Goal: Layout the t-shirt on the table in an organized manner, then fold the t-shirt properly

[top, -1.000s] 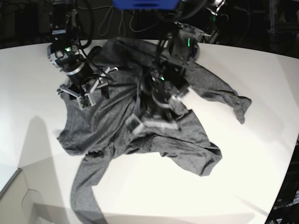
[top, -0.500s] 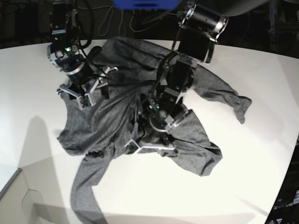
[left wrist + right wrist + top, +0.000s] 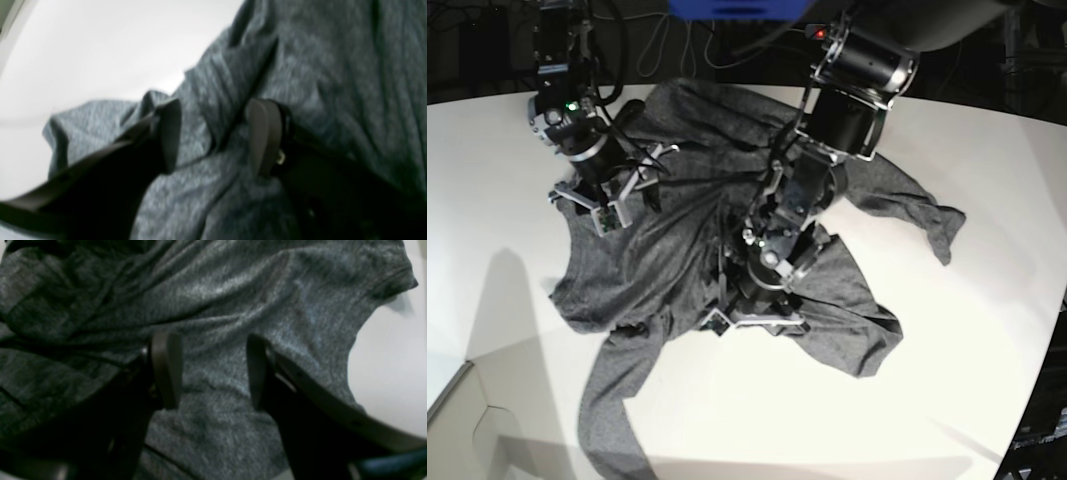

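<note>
The dark grey t-shirt lies crumpled across the white table, one long sleeve trailing to the near left and the other to the right. My left gripper points down onto the shirt's near edge. In the left wrist view it is open, with a fold of the t-shirt running between its fingers and bare table beyond. My right gripper hovers over the shirt's far left part. In the right wrist view it is open over wrinkled t-shirt, beside bare table.
The table's near left corner drops off at an angled edge. Black cables and a blue object sit behind the far edge. A dark gap lies past the table's right edge.
My left arm has swung toward the near side, carrying its gripper down across the shirt to its near edge. The right arm has stayed in place.
</note>
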### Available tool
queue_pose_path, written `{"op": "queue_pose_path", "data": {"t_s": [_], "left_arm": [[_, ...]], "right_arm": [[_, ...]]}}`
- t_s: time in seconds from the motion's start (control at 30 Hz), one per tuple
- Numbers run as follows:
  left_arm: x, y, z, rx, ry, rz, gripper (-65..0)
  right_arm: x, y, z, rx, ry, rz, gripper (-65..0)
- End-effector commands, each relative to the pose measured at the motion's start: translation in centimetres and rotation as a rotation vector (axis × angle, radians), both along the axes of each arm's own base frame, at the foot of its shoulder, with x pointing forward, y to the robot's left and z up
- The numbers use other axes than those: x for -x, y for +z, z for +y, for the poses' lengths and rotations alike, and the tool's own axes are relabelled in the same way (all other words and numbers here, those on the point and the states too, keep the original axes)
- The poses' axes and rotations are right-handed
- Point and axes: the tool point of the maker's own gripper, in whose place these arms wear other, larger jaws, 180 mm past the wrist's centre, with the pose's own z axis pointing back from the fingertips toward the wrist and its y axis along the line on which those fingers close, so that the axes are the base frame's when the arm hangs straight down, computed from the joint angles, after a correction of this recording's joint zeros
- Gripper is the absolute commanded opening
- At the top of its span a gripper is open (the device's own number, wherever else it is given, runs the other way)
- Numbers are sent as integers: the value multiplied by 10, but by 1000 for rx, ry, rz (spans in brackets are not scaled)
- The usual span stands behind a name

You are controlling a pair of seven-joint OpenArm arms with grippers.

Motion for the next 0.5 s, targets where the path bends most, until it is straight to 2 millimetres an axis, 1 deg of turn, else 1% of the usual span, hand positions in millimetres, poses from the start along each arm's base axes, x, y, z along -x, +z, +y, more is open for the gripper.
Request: {"op": "queue_pose_path", "data": {"t_s": [0.0,0.13,0.33,0.47], "left_arm": [[-15,23,-8,34,-6,-67,-333],[-14,18,-8,31,-9,-57,-333],[-15,21,-11,45,-19,-73,-333],[-10,3,-9,27,-21,-26,-337]], "right_arm": [[-7,12,2,-16,3,-47,-340],[-7,12,2,-16,2,-45,-340],[-7,12,2,-16,2,-45,-340],[-7,12,2,-16,2,-45,-340]]}}
